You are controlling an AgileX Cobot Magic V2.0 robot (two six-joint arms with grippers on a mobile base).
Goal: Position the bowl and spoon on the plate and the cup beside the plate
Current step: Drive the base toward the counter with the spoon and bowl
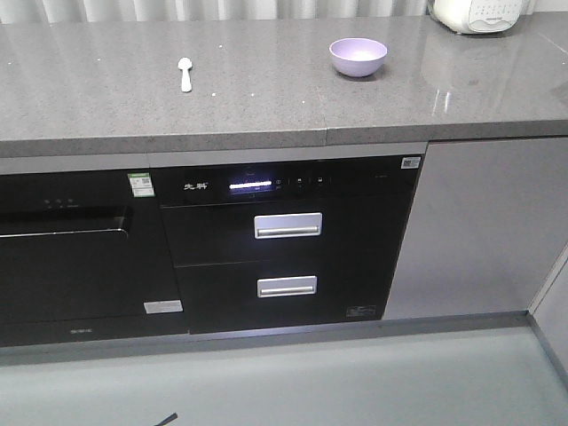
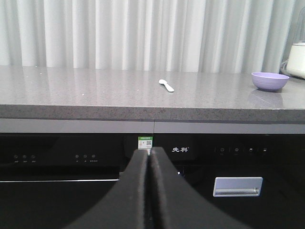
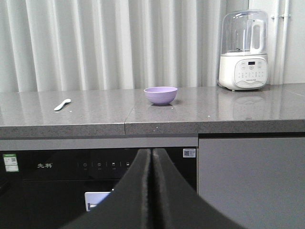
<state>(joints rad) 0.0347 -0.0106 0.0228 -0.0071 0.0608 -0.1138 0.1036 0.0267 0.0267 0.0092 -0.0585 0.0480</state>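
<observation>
The task looked barely begun: the left gripper (image 2: 149, 153) and right gripper (image 3: 151, 152) hung low before the counter (image 1: 266, 111), jaws pressed together on nothing. The spoon (image 2: 166, 85) lay above and well beyond the left jaws, slightly right of them; the bowl (image 3: 160, 95) sat above and well beyond the right jaws, nearly straight ahead. With no plate or cup in view, the next move likely called for raising an arm, opening its jaws and reaching over the edge.

Left gripper (image 2: 149, 153) and right gripper (image 3: 151, 152) seem closed.
</observation>
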